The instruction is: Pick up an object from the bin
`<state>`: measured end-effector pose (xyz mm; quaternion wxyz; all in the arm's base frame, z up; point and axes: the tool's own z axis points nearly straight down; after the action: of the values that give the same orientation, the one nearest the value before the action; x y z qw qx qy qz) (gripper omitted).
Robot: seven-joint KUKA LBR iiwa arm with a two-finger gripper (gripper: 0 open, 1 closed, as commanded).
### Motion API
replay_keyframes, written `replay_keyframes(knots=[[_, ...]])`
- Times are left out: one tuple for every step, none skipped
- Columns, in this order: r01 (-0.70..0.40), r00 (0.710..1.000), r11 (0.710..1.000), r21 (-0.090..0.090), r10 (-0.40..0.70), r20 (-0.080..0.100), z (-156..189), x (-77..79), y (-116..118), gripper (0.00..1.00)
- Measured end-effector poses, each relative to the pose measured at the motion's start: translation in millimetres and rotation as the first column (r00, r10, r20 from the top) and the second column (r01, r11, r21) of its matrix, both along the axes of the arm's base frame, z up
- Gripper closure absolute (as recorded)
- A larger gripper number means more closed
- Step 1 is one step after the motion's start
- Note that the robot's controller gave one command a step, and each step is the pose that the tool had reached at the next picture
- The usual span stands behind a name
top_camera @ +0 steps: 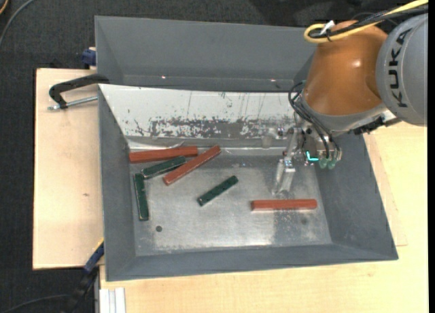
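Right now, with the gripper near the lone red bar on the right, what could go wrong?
One: the gripper appears to sit just beyond the red bar, not squarely over it, so a straight descent might miss or merely nudge it. Two: the bar lies flat on the bin floor, so a grasp may scrape the metal or slip off.

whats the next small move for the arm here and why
Probably a short descent, nudged slightly toward the near wall. The gripper hangs close above the left part of the red bar, which lies flat and alone on the right side of the bin. The green bar and the cluster of red and green bars lie farther left, so this bar looks like the easiest pick.
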<state>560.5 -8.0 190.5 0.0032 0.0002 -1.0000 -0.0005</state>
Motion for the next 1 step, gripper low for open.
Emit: replay_keyframes(knots=[[-0.005, 1.000, 1.000, 0.001, 0.005, 0.000, -121.0, 11.2, 11.1, 0.00]])
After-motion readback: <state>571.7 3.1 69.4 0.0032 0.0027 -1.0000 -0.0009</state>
